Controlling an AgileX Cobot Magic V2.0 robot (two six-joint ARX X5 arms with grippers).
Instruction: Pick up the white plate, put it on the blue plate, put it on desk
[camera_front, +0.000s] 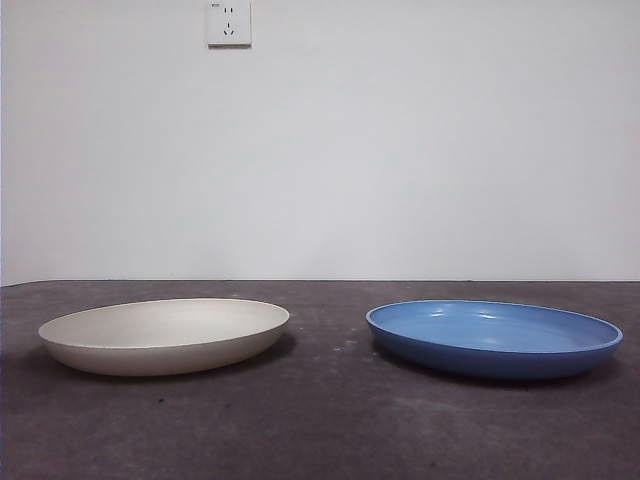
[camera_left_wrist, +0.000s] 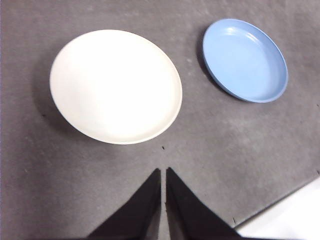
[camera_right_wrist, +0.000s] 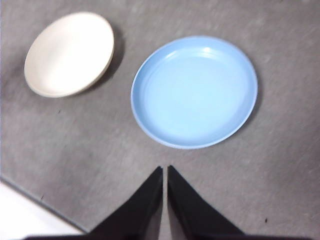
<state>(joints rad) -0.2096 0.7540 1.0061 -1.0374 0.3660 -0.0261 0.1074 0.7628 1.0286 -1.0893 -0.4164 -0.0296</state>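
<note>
White plate (camera_front: 165, 335) sits on desk (camera_front: 320, 430), apart from blue plate (camera_front: 494, 337). Left gripper (camera_left_wrist: 163, 172) hovers nearer it, jaws together; you reach from there. Right gripper (camera_right_wrist: 165, 170) together too.

No readable text, brand or number shows in any view. The white plastic wall socket (camera_front: 229, 22) carries a small dark mark at its upper corner, too small to read. The matte cream round plate (camera_front: 165, 335) and the glossy blue round plate (camera_front: 494, 337) bear no lettering.
</note>
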